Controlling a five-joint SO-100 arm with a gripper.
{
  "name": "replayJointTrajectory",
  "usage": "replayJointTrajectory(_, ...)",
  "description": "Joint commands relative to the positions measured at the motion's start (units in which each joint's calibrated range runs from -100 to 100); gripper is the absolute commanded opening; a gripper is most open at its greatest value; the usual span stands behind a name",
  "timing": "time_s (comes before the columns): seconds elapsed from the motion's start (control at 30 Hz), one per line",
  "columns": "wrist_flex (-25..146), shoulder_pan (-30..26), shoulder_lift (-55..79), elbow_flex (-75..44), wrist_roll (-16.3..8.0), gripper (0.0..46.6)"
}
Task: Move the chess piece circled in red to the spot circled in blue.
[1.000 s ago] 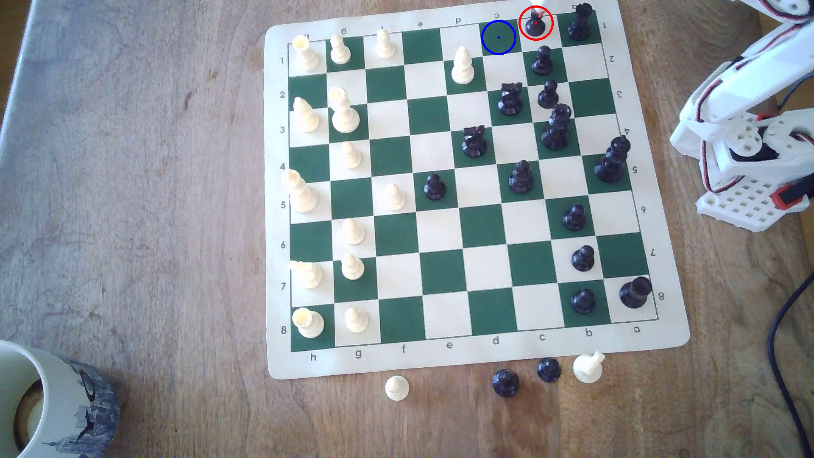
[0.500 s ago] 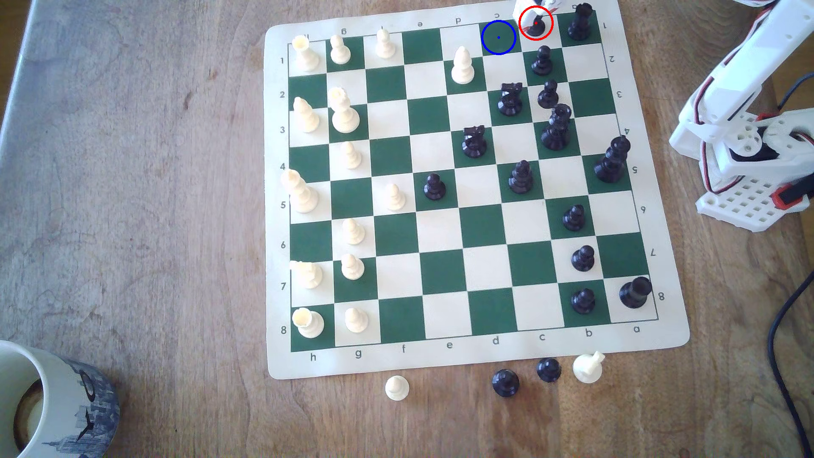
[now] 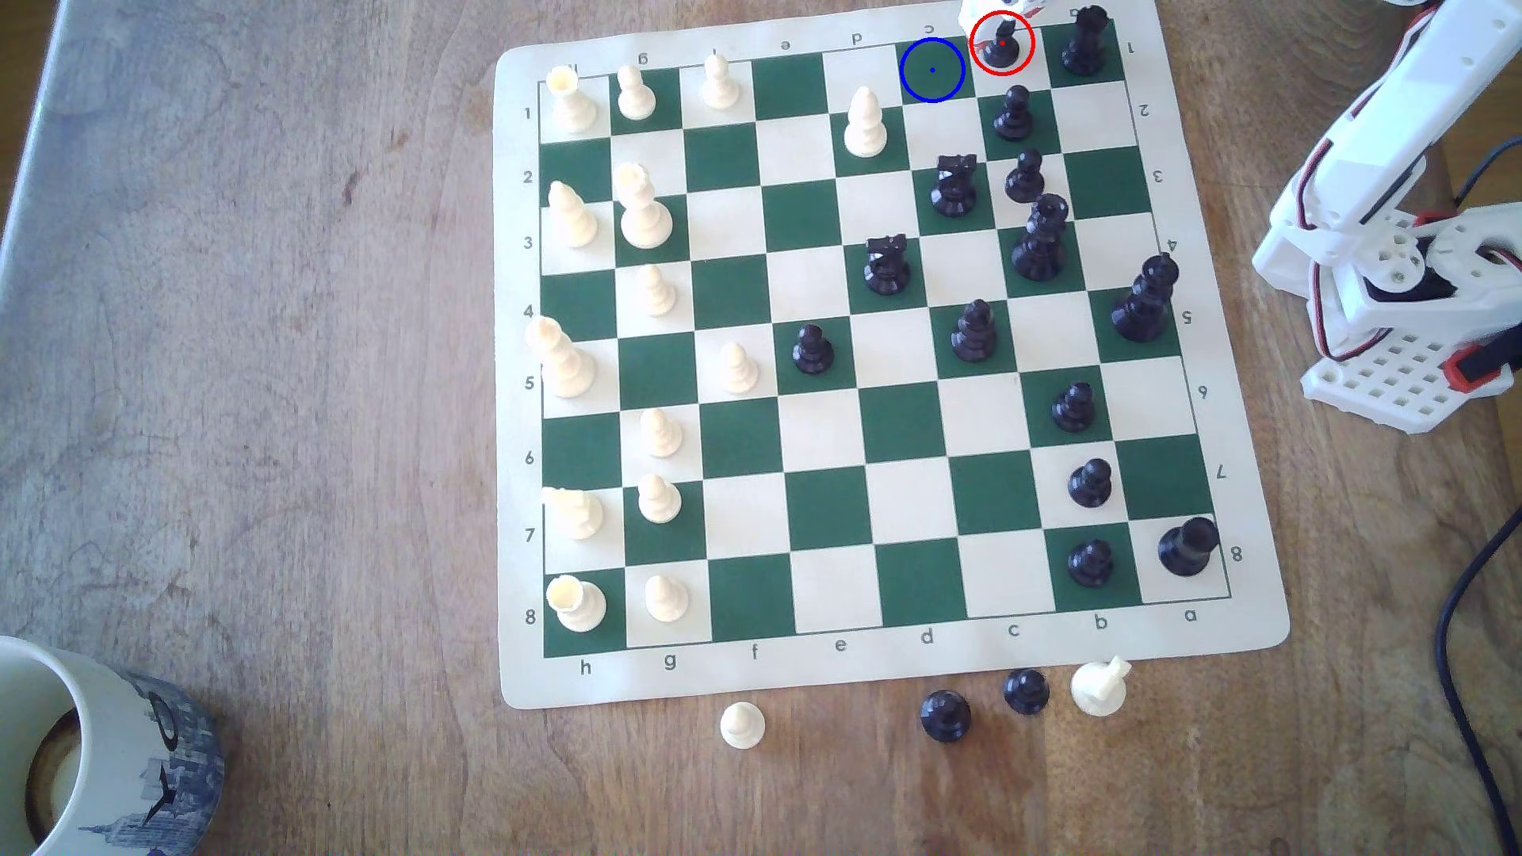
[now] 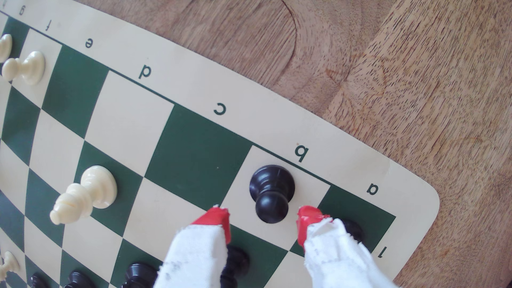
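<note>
The chess piece (image 3: 1000, 48) is a small black pawn ringed in red, standing on a cream square at the far edge of the board (image 3: 824, 25). The wrist view shows the same pawn (image 4: 271, 191) upright on the cream square by the letter b. My gripper (image 4: 263, 218) is open; its red-tipped white fingers (image 4: 219, 221) flank the pawn's round head with a gap on each side. The spot (image 3: 931, 70) is the empty dark green square ringed in blue, directly beside the pawn toward the exterior view's left, seen again as the green square (image 4: 194, 155) by the letter c.
A black rook (image 3: 1085, 41) stands one square toward the exterior view's right of the pawn, another black pawn (image 3: 1013, 113) one square nearer. A cream bishop (image 3: 865, 123) stands near the spot. The arm's base (image 3: 1392, 313) sits right of the board, a mug (image 3: 99, 749) at the near left.
The gripper has come down around the circled pawn: a second ago only a tip showed above it, now white fingers sit on both sides. The pawn has not moved.
</note>
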Motion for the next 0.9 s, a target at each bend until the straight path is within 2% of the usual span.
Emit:
replayJointTrajectory(0.0, -1.78, 0.86, -0.81, -1.4, 0.44, 13.6)
replayJointTrajectory(0.57, -5.55, -0.24, 1.99, 0.77, 0.49, 13.0)
replayJointTrajectory(0.67, -5.63, -0.24, 2.16, 0.77, 0.49, 11.5)
replayJointTrajectory(0.87, -5.71, -0.63, 2.25, 0.86, 0.49, 5.2)
